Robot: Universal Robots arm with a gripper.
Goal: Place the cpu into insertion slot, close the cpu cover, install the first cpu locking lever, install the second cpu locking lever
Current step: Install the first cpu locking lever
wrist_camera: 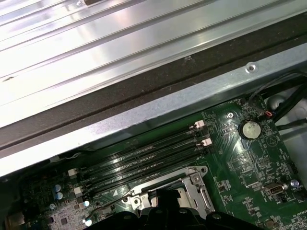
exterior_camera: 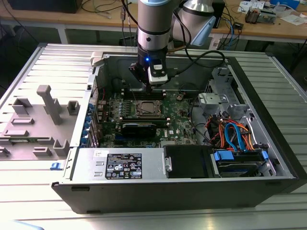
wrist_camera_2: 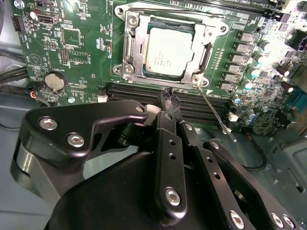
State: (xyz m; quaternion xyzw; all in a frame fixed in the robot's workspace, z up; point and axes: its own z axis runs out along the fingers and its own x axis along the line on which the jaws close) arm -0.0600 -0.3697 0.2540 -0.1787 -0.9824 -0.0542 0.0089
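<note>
1. Arm (exterior_camera: 152, 28) — enters at the upper centre of the exterior view and reaches down into the open computer case (exterior_camera: 268, 158), which lies on the ribbed metal desk (exterior_camera: 29, 201).
2. Pincer (wrist_camera_2: 169, 101) — in the second wrist view its fingertips sit together with nothing between them. They hang over the black memory slots (wrist_camera_2: 139, 91), just beside the insertion slot (wrist_camera_2: 123, 72).
3. Insertion slot: mounted on the green circuit board (wrist_camera_2: 76, 43), near the middle of the exterior view.
4. Cpu (wrist_camera_2: 169, 50): lies flat inside the insertion slot, dull silver top facing up.
5. Cpu cover (wrist_camera_2: 132, 45): lies down over the cpu, whose top shows through the square window.
6. Locking lever (wrist_camera_2: 216, 115): a thin wire rod runs from one socket corner out across the memory slots. It passes close to the pincer's tips, and contact cannot be told.
7. Coin cell (wrist_camera_2: 53, 81): sits on the circuit board, apart from the socket.
8. Grey fixture (exterior_camera: 45, 117): stands on the desk at the exterior view's left, beside the case.
9. Orange and blue cables (exterior_camera: 235, 134): bundled inside the case at the exterior view's right.
</note>
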